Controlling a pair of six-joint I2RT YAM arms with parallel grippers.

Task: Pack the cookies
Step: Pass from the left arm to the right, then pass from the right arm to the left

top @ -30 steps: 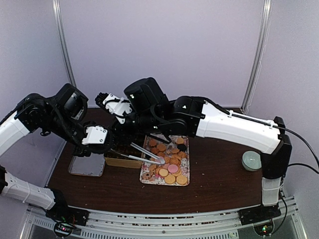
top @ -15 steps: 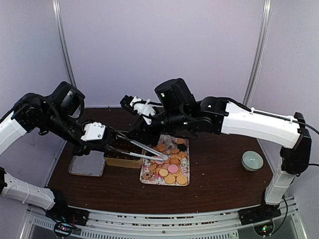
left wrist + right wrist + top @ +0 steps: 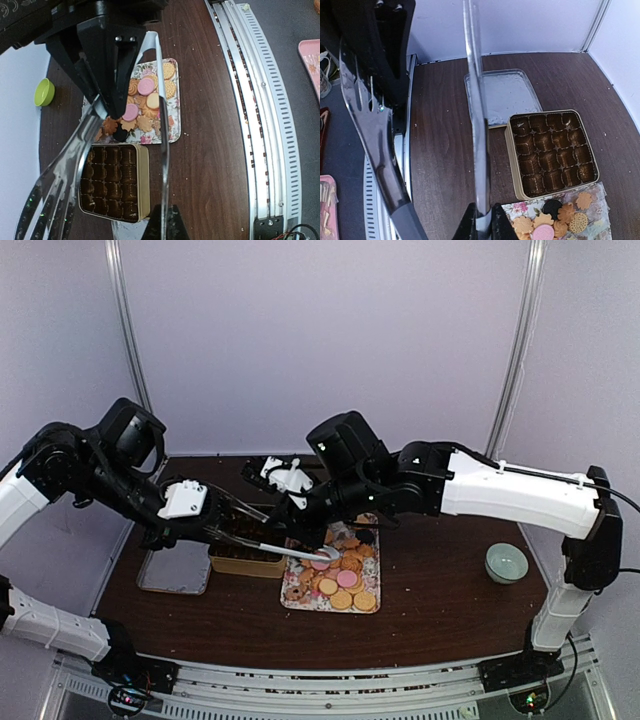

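Observation:
The cookies (image 3: 345, 580) are round tan, pink and dark biscuits heaped on a floral tray (image 3: 290, 600); they also show in the left wrist view (image 3: 145, 100) and the right wrist view (image 3: 555, 220). Metal tongs (image 3: 285, 550) hang over the gold tin (image 3: 240, 558) and the tray's left edge. My left gripper (image 3: 215, 525) is shut on one arm of the tongs (image 3: 164, 150). My right gripper (image 3: 300, 502) is shut on a tong arm (image 3: 479, 125) from the other side. No cookie sits between the tongs.
The gold tin (image 3: 551, 152) holds rows of empty brown paper cups. Its clear lid (image 3: 172, 570) lies to the left of it. A pale green bowl (image 3: 505, 562) stands at the right. A metal rail runs along the table's near edge.
My right gripper has come down from behind the tin onto the tongs and closed on one arm. The tongs' arms are still spread apart. The left gripper has kept its hold.

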